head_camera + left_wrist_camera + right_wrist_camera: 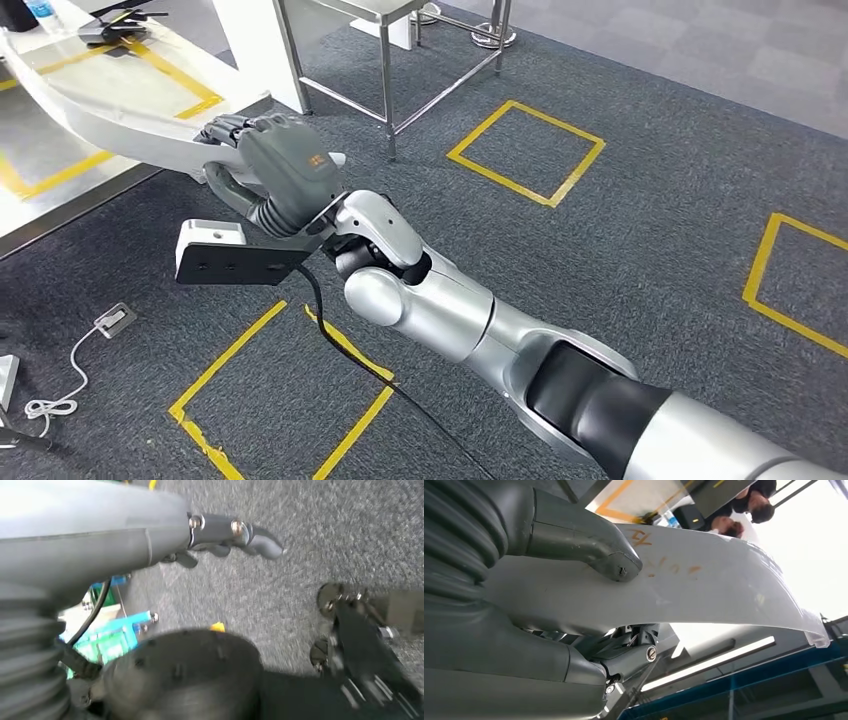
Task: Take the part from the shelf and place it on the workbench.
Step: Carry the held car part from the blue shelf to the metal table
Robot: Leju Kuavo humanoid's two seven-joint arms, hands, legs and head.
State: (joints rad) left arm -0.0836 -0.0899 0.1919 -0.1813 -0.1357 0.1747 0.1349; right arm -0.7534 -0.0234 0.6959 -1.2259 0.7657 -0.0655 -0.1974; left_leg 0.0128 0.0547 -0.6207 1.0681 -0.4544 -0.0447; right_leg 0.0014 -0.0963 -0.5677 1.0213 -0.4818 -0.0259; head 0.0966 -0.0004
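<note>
- The right hand point(285, 165) is seen closed around one end of a long, curved white part point(110, 110), with the grey fingers wrapped over its edge.
- In the right wrist view, the thick grey thumb point(589, 545) is pressed on the part's point(704, 595) pale face, where faint orange marks are seen, and the darker fingers point(629, 652) are curled under its other side.
- The part is held above the grey carpet point(640, 220); its far end reaches over a white workbench point(40, 150) marked with yellow tape, and whether it rests on that surface cannot be told.
- A small black device point(108, 30) lies on the workbench beyond the part.
- A steel-legged frame point(385, 70) stands on the carpet behind the hand, and yellow tape squares point(527, 152) are laid on the floor.
- The left hand point(230, 537) is seen over carpet with its dark fingers slightly curled and nothing between them.
</note>
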